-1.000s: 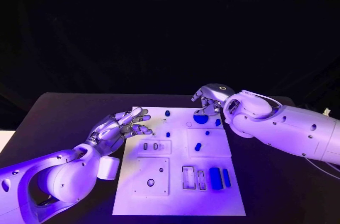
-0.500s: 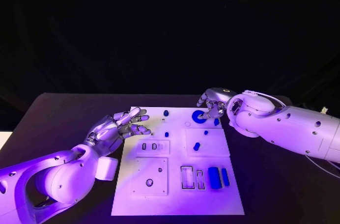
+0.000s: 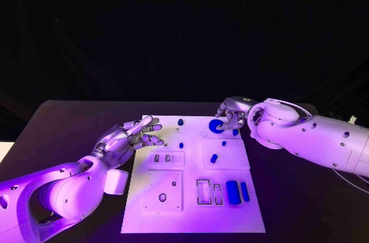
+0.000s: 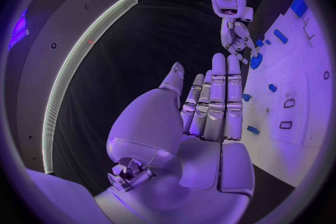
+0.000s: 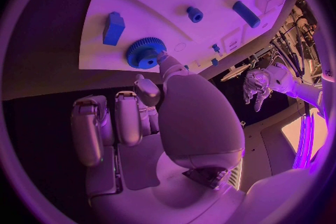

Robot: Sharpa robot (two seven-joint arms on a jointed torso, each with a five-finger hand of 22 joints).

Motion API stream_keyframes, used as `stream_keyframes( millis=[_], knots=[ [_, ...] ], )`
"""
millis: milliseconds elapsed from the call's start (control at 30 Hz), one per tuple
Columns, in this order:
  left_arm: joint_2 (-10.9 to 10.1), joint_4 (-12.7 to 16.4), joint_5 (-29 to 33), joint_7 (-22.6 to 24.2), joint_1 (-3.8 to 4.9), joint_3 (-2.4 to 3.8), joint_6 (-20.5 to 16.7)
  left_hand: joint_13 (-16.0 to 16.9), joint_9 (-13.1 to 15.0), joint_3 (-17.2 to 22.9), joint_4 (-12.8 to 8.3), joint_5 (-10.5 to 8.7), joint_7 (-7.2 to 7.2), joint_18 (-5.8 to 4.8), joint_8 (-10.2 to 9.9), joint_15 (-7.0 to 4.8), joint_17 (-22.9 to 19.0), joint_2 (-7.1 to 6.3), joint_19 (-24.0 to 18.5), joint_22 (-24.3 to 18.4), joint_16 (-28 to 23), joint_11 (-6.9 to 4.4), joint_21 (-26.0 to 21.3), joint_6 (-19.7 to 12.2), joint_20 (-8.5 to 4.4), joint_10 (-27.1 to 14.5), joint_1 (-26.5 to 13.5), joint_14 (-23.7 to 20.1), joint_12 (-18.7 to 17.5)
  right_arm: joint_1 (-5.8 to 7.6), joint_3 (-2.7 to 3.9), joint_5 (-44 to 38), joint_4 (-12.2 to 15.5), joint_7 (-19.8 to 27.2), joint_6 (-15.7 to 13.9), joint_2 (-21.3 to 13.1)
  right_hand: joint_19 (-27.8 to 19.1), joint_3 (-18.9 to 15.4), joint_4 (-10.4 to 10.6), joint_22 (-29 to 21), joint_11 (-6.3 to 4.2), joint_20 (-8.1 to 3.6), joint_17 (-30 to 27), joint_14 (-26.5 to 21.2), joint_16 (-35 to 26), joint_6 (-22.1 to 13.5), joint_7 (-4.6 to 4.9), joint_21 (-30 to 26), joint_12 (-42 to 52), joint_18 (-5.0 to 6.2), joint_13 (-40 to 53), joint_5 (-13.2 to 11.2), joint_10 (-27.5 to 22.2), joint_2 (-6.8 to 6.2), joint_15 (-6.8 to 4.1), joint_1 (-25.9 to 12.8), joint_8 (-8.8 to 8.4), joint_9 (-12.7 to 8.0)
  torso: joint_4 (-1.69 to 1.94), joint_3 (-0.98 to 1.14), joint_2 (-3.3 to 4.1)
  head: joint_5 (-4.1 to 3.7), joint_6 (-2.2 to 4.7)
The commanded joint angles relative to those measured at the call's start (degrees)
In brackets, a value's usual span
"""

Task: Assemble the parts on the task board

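Note:
The white task board [image 3: 192,211] lies in the middle of the black table. A blue gear [image 3: 216,126] sits at the board's far right corner. My right hand [image 3: 233,113] is over it; in the right wrist view the thumb tip touches the blue gear [image 5: 145,51] at its rim. My left hand [image 3: 130,136] hovers at the board's left edge with fingers spread and nothing in it, and the left hand [image 4: 210,106] shows flat and empty. Small blue pegs [image 3: 181,145] and a blue oblong piece [image 3: 214,159] are on the board.
Two blue bars [image 3: 237,192] lie at the board's near right beside empty slots [image 3: 203,192]. A blue block [image 5: 113,28] and a short cylinder [image 5: 194,14] lie close to the gear. Bare black table [image 3: 307,200] surrounds the board.
My right hand has shifted slightly right; the gear has stayed near the same corner. The left hand has barely moved.

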Motion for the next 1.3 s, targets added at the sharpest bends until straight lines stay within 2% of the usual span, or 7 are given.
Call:
stream_keyframes(
  millis=[33,867,1000,1200,1300],
  knots=[
    [0.1,0.0,0.0,0.2,0.05,0.04,0.6,0.0,0.0,0.1,-0.3,0.18,0.01,0.51,-0.3,0.07,0.1,0.49,-0.5,0.1,0.0,-0.12,0.2,-0.3,0.01,-0.4,0.2,-0.5,-0.1,-0.04,0.03,-0.3,0.1,-0.2,1.2,0.0,4.3,0.2,0.3,12.6,-0.07,0.13,0.3,3.0,0.5,0.8,-0.03,0.4,0.4,-1.09,0.5,0.5,0.3,0.43,0.18,0.5,0.40,0.1,0.04,-0.05,0.01,-0.20,-0.09],
    [0.1,-0.1,0.0,0.0,0.05,0.04,0.5,0.0,0.0,0.2,-0.4,0.18,0.02,0.52,-0.3,0.07,0.1,0.53,-0.5,0.1,-0.1,-0.12,0.2,-0.3,0.02,-0.4,0.2,-0.5,-0.1,-0.56,0.02,-0.2,-1.1,0.2,2.6,0.8,4.6,0.8,-0.1,13.1,-0.41,-0.08,1.3,3.1,1.0,2.8,-0.41,0.6,0.9,-1.20,1.7,0.9,0.4,1.54,-0.07,0.7,1.20,0.3,0.05,-0.06,0.03,-0.15,-0.51],
    [0.1,-0.1,0.0,0.0,0.05,0.04,0.5,0.0,0.0,0.2,-0.4,0.18,0.02,0.52,-0.3,0.07,0.1,0.53,-0.5,0.1,-0.1,-0.12,0.2,-0.3,0.02,-0.4,0.2,-0.5,-0.1,-0.63,0.02,-0.3,-1.1,0.4,2.1,0.9,4.8,1.6,-0.6,13.2,-0.64,-0.23,1.7,3.1,1.2,4.0,-0.63,0.7,1.0,-1.24,2.1,0.9,0.5,2.47,-0.25,1.1,1.56,0.5,0.04,-0.08,0.05,-0.07,-0.51],
    [0.1,-0.2,0.0,0.0,0.05,0.04,0.5,0.0,0.0,0.2,-0.4,0.18,0.02,0.52,-0.3,0.07,0.1,0.53,-0.5,0.1,-0.1,-0.12,0.2,-0.3,0.02,-0.4,0.2,-0.5,-0.1,-0.73,0.02,-1.6,-1.0,0.7,0.7,1.0,5.1,4.7,-2.7,13.7,-1.34,-0.71,2.7,3.2,1.8,6.9,-1.42,0.8,0.9,-1.35,2.7,-1.2,0.6,5.04,-0.82,3.5,2.25,1.0,0.06,-0.07,0.03,-0.13,-0.53],
    [0.1,-0.2,0.0,0.0,0.05,0.04,0.5,0.0,0.0,0.2,-0.4,0.18,0.02,0.52,-0.3,0.07,0.1,0.53,-0.5,0.1,-0.1,-0.12,0.2,-0.3,0.02,-0.4,0.2,-0.5,-0.1,-0.75,0.02,-2.1,-1.0,0.8,-0.2,1.0,5.1,5.6,-3.0,13.8,-1.53,-0.86,2.9,3.2,1.8,7.7,-1.68,0.8,0.8,-1.37,2.8,-1.2,0.6,5.62,-0.97,3.5,2.35,1.2,0.07,-0.09,0.02,-0.14,-0.60]
  ],
)
